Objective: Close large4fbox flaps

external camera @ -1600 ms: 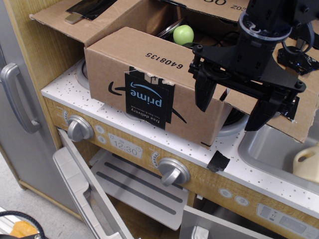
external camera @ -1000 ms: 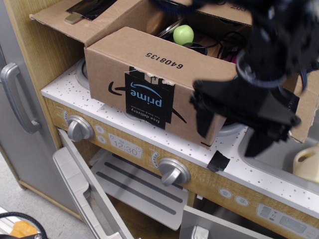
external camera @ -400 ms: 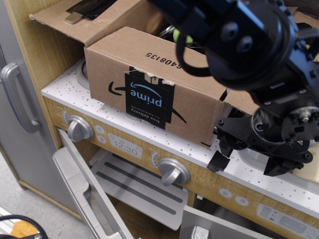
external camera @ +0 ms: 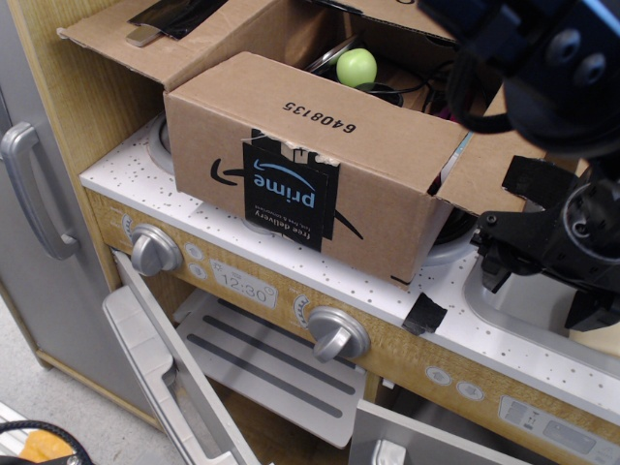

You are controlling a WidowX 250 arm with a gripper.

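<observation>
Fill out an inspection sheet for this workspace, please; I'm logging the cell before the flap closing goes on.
Surface: white speckled countertop of a toy kitchen, partly bare.
Job's things: large4fbox on the counter, open; left flap and right flap splayed outward.
Clutter: green ball inside the box; black tape scrap at the counter edge.
Grippers: gripper low, right of the box over the sink; open or shut unclear.
Cables: black cable looping from the arm.
Surroundings: stove knobs, oven door hanging open, grey handle at left.
</observation>
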